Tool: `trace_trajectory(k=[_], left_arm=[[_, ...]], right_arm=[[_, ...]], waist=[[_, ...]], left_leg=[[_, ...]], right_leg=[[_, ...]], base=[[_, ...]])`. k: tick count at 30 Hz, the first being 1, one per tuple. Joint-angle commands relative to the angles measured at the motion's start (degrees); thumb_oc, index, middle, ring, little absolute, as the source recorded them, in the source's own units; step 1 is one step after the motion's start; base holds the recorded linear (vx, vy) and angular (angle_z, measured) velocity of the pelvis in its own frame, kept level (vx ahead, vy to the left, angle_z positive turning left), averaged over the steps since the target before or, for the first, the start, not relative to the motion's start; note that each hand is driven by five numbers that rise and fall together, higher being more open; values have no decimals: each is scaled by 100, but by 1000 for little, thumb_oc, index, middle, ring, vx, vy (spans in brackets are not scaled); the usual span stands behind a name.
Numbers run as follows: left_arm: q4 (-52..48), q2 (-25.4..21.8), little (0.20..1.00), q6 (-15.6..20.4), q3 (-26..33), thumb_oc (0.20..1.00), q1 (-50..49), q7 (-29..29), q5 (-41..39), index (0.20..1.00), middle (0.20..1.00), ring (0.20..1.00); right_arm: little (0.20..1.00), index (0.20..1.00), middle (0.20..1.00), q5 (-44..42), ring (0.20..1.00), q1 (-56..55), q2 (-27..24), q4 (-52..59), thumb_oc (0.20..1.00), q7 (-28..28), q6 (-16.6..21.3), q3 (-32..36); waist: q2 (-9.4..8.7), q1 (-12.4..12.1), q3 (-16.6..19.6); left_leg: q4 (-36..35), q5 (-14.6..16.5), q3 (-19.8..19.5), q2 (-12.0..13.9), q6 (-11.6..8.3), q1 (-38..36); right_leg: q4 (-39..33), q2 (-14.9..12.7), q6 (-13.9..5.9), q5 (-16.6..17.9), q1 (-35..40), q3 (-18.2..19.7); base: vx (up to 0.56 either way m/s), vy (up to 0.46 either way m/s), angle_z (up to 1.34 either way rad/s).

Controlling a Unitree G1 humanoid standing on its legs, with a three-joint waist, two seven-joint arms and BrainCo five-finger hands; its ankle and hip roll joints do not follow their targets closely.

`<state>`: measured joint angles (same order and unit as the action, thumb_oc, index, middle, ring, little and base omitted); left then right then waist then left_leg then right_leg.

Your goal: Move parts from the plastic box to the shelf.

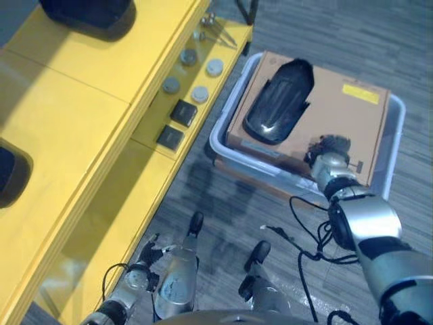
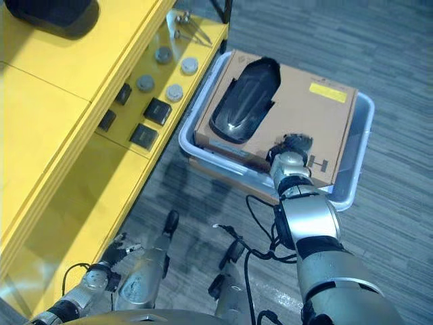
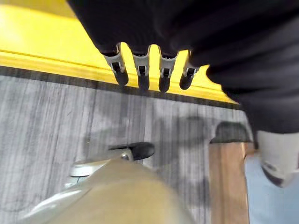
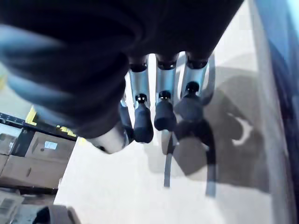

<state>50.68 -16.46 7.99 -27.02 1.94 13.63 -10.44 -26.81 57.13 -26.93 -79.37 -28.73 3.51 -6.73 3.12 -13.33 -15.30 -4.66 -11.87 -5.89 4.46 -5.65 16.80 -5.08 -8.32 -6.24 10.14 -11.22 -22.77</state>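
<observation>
Low by the floor, left hand (image 1: 150, 249) hung open; right hand (image 2: 292, 150), fingers loosely bent and empty, hovered over the carton (image 2: 304, 118) in the box (image 2: 358, 156), nearer the black part (image 2: 243, 101) lying lengthwise up-left.

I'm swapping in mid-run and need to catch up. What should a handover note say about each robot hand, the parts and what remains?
Left robot hand: open, low beside the yellow shelf, holding nothing.
Right robot hand: closing, fingers on the flat brown cardboard sheet that lies in the pale plastic box.
The glossy black moulded shell lies on that sheet, ungrasped.
On the shelf: grey round discs and black square blocks.
Left: lift the shell onto the shelf.
</observation>
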Motion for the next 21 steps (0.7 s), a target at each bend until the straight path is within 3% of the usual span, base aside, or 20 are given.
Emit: trace_trajectory(k=[1,6,7,8,12,21], left_arm=[[85,25,1000,139,-158,1000,-54,109,11,1000,1000,1000],[42,24,1000,172,-139,1000,-195,36,35,1000,1000,1000],[44,30,1000,189,-149,1000,-198,30,33,1000,1000,1000],[62,39,1000,187,-164,1000,-188,17,30,1000,1000,1000],[122,71,1000,208,-227,1000,-117,10,38,1000,1000,1000],[334,74,1000,221,-574,1000,131,33,91,1000,1000,1000]], right_arm=[[200,200,200,366,200,60,-341,296,200,65,224,-390],[200,200,200,1022,200,85,-446,585,200,34,267,-705],[627,627,627,1112,627,123,-450,648,627,0,289,-769],[1000,1000,1000,1227,1000,180,-432,675,1000,-16,302,-842],[1000,1000,1000,1546,1000,467,-350,704,1000,-86,301,-1107],[1000,1000,1000,2096,1000,1266,-469,574,1000,-472,209,-1555]], waist=[[-129,-16,-103],[-134,152,-24],[-146,178,-16],[-161,195,-11],[-219,203,-12],[-331,-33,-287]], left_leg=[[-34,700,-49,105,-96,-170],[-34,724,52,129,-70,-318],[-34,719,80,140,-66,-329],[-34,714,106,153,-62,-334],[-34,701,173,188,-59,-313],[-34,588,-120,186,-134,118]], right_leg=[[8,-221,-456,-907,494,-119],[8,-197,-433,-918,551,1],[8,-185,-429,-910,526,50],[8,-172,-426,-905,505,81],[8,-128,-412,-885,409,181],[8,-79,-425,-863,170,-44]], base=[[-5,-4,-7],[-15,0,-6],[-28,5,-14],[-39,11,-17],[-22,-5,-18],[-14,-19,9]])
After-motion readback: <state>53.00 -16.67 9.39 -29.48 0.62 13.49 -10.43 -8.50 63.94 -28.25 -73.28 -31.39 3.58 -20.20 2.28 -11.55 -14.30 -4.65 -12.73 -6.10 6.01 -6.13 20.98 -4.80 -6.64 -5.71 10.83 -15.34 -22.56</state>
